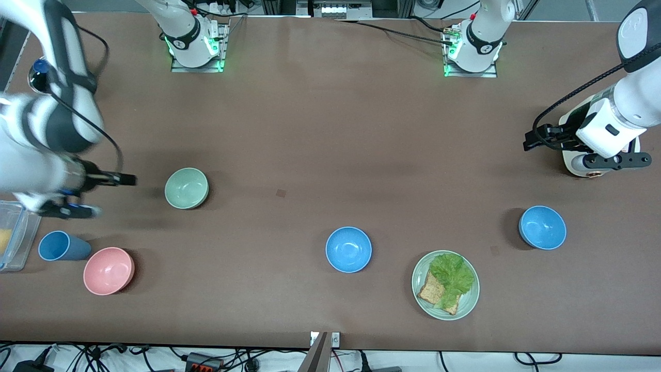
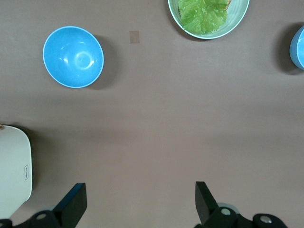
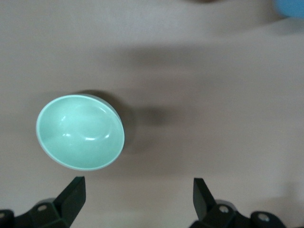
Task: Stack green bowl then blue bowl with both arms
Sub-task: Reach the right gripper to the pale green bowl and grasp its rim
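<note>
Items on the brown tabletop (image 1: 330, 134), listed from the right arm's end to the left arm's end.

- Clear container (image 1: 13, 235), at the table's edge, partly cut off.
- Right gripper (image 3: 137, 199): in the air over bare tabletop beside the green bowl, fingers (image 3: 73, 192) spread wide, holding nothing.
- Dark blue cup (image 1: 59, 246), standing upright, just beside the pink bowl (image 1: 109, 270).
- Green bowl (image 1: 186, 188): upright, empty, farther from the front camera than the cup and pink bowl.
- Blue bowl (image 1: 348, 249): upright, empty, about mid-table, well apart from the green bowl.
- Pale green plate (image 1: 467, 305) with lettuce (image 1: 452, 276) over bread (image 1: 431, 289), beside that blue bowl.
- Second blue bowl (image 1: 542, 227): upright, empty, toward the left arm's end.
- Left gripper (image 2: 140, 202): over bare tabletop at the left arm's end, fingers (image 2: 76, 199) spread wide, empty. A white object (image 2: 14, 173) sits beside it.
</note>
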